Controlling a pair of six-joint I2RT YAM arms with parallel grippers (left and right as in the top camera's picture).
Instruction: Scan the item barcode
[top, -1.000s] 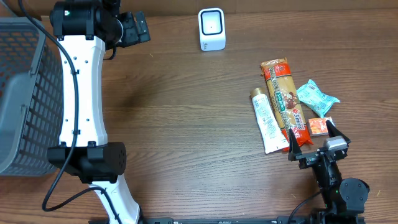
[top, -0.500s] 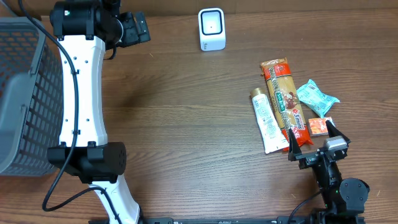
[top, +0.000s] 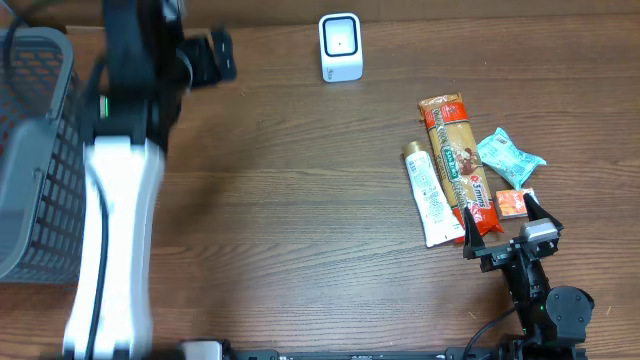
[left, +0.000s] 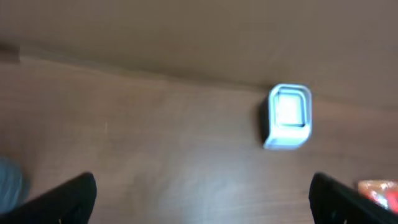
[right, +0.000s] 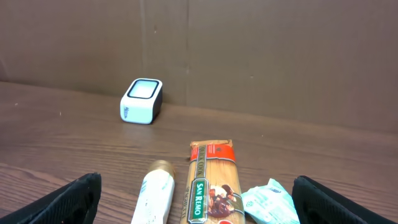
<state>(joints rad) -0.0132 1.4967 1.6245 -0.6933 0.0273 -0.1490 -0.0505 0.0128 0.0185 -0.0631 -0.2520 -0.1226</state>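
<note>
The white barcode scanner (top: 340, 46) stands at the table's far edge and also shows as the scanner (left: 287, 116) and the scanner (right: 141, 101). The items lie at the right: a long pasta packet (top: 457, 150), a white tube (top: 428, 195), a teal packet (top: 510, 157) and a small orange box (top: 514, 203). My right gripper (top: 503, 225) is open just in front of them, holding nothing; its view has the pasta packet (right: 211, 180), tube (right: 155, 196) and teal packet (right: 268, 202) ahead of the gripper (right: 205, 208). Far to the left of the scanner, my left gripper (top: 220, 55) is open and empty (left: 202, 202).
A grey mesh basket (top: 30, 150) fills the left edge of the table. My left arm (top: 115, 230) stretches blurred along the basket's right side. A brown wall rises behind the scanner. Bare wood lies between the left arm and the items.
My left arm is now blurred in motion and its lower part has swung left and down. Its gripper stays near the far edge. The right arm and the items have not moved.
</note>
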